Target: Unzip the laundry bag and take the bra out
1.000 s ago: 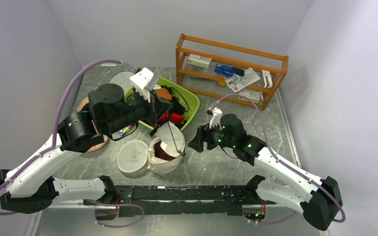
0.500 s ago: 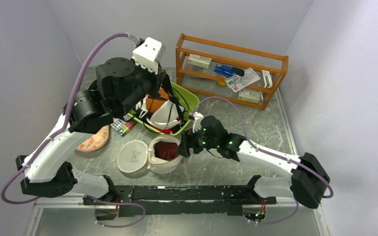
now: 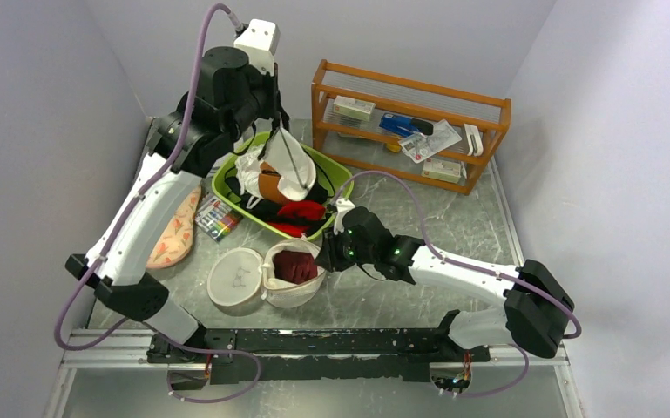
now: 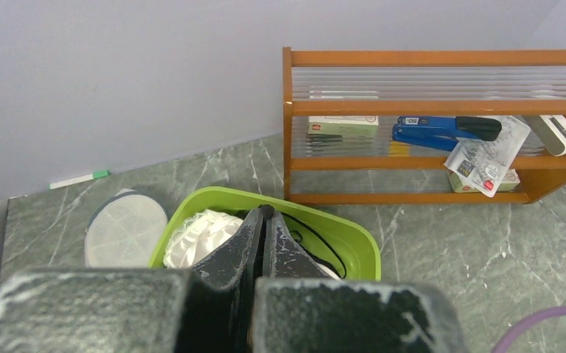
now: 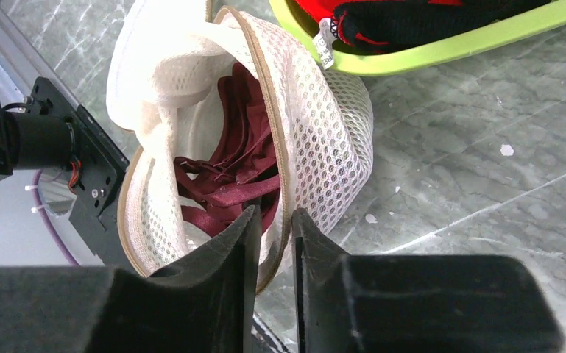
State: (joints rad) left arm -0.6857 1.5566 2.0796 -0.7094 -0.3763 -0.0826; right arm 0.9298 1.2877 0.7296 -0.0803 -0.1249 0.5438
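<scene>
The laundry bag [image 3: 292,292] stands unzipped near the table's front, its cream lid [image 3: 237,277] folded out to the left. In the right wrist view its white mesh wall [image 5: 324,125] is open and the dark maroon bra [image 5: 228,176] lies bunched inside. My right gripper [image 5: 274,213] is at the bag's right rim with one finger inside and one outside, closing on the tan-edged rim. From above it sits at the bag's right side [image 3: 324,259], next to the bra [image 3: 296,266]. My left gripper [image 3: 274,109] is raised high over the green bin, shut on a black strap from which a white garment [image 3: 292,170] hangs.
The green bin [image 3: 338,178] holds a red garment [image 3: 301,211], an orange-brown cup [image 3: 270,185] and black straps. A wooden rack [image 3: 409,122] with a stapler and boxes stands at the back right. A flat mesh disc [image 4: 125,232] lies behind the bin. A patterned insole [image 3: 174,231] and a crayon box [image 3: 218,222] lie to the left.
My left arm rose up and back, lifting the white garment by its strap above the bin. My right gripper moved left to the bag's rim and its jaws are closing on it.
</scene>
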